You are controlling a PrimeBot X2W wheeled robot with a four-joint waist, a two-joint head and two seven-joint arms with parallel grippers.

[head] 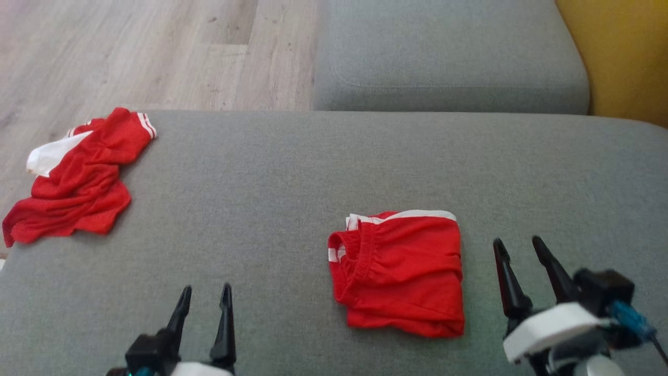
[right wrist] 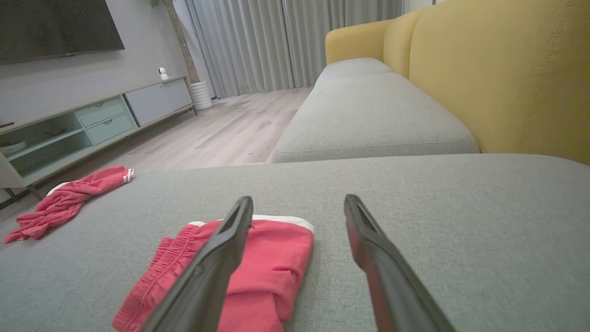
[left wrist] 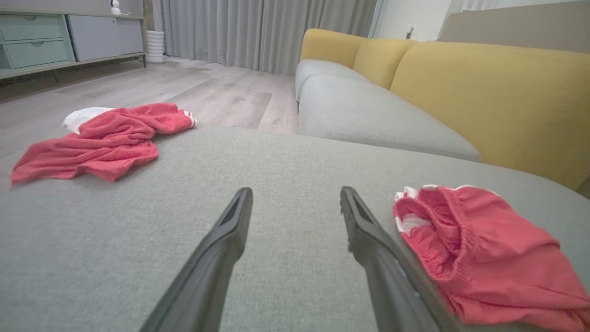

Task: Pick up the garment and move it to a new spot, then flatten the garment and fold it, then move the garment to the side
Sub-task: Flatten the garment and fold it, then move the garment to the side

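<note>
The left gripper (head: pixel 206 290) sits to the left of the folded red garment (head: pixel 402 271) and nearer the robot, well apart from it. Its two dark fingers point away from the robot and are spread wide with nothing between them. The right gripper (head: pixel 517 244) stands just to the right of the garment, not touching it. Its fingers are likewise parted and empty (they lean a little toward the garment's side). Behind them sits the white wrist cuff (head: pixel 553 326), tilted. In the right wrist view, the left finger crosses in front of the garment; whether it touches cannot be told.
</note>
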